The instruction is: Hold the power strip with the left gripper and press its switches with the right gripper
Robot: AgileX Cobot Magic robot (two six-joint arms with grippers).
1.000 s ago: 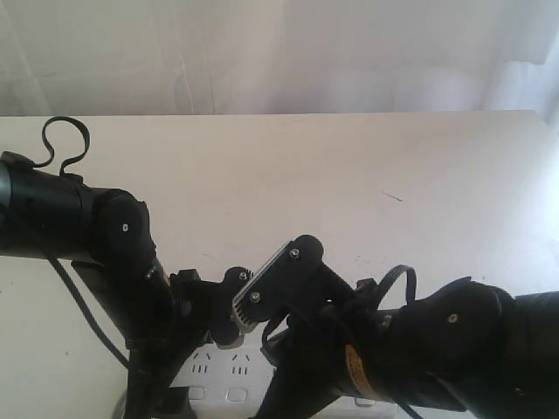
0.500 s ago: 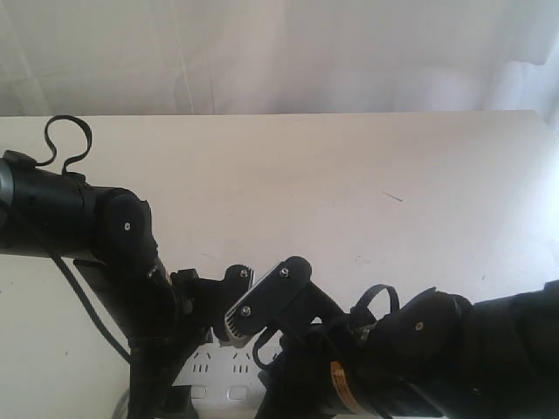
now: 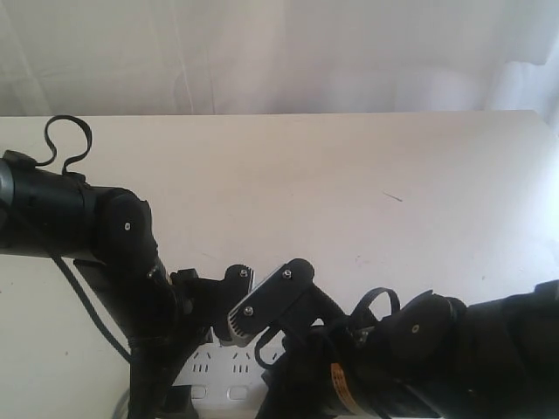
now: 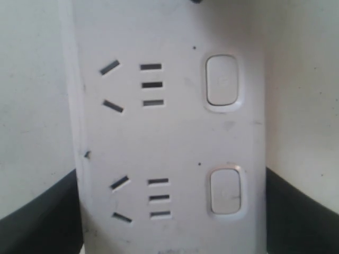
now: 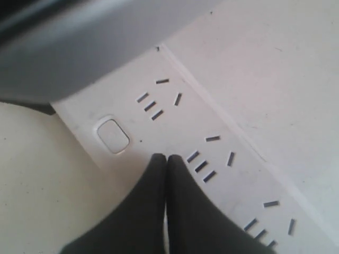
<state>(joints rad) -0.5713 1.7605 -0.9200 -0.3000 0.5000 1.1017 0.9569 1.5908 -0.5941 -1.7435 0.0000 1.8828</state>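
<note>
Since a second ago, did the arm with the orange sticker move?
Yes. The right gripper slid down and left in the exterior view, away from the small dark mark on the table, lower over the power strip.

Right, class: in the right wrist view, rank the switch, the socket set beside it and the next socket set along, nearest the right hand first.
1. Next socket set along: right beside the right hand.
2. Switch and the socket set beside it: farther along, too close to call.
</note>
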